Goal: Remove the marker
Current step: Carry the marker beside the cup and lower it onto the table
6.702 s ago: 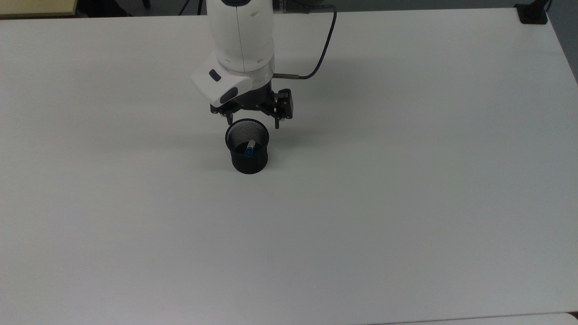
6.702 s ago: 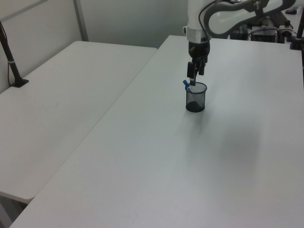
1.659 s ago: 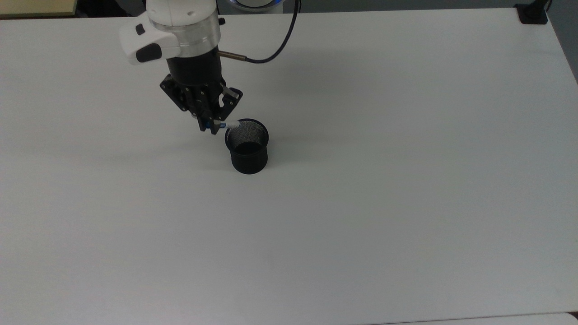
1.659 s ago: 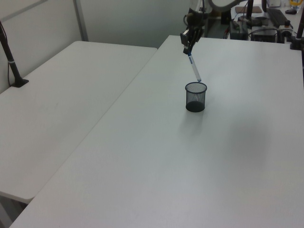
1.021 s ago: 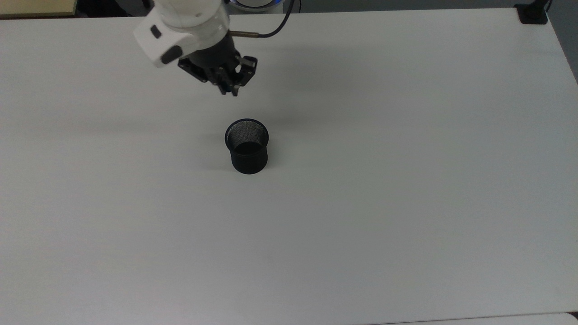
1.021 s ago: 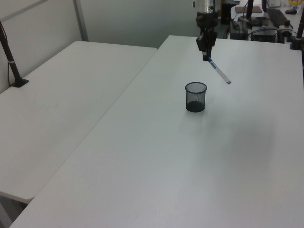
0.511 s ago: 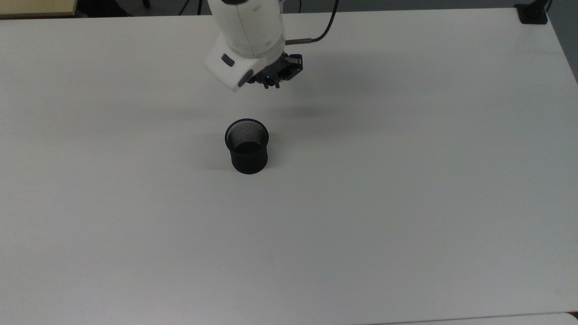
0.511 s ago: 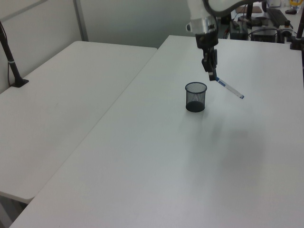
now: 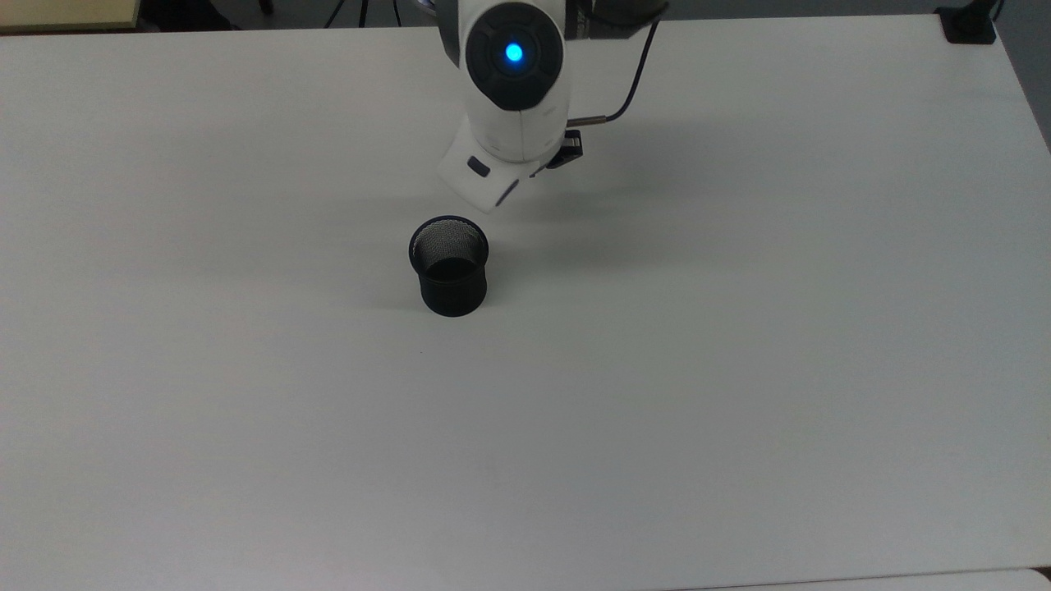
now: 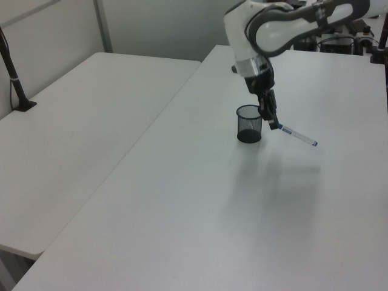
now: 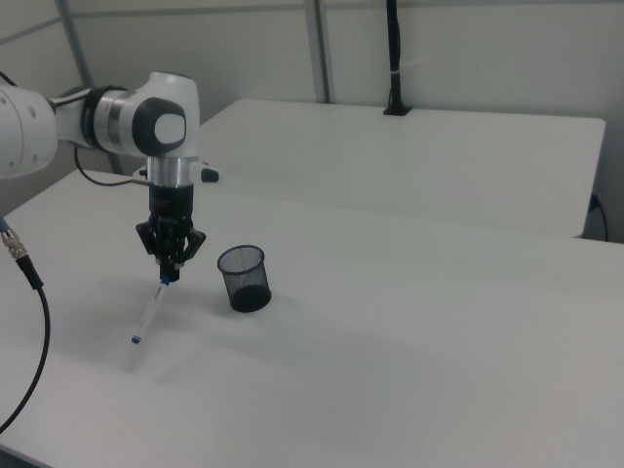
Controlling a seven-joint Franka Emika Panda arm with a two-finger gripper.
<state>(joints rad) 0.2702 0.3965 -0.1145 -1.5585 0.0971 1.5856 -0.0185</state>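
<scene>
white worktop (image 9: pixel 739 369) carries a black mesh cup (image 9: pixel 449 265), standing upright. the gripper (image 11: pixel 170 270) hangs just beside the cup, on the left view's right (the right view's left), its jaws pinching the blue-capped end of the marker (image 10: pixel 295 135). the marker slants downward away from the cup, its far tip low over the worktop.

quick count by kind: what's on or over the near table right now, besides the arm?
Marker, held in the gripper: 1
Black mesh cup, nothing in it: 1
Total: 2
</scene>
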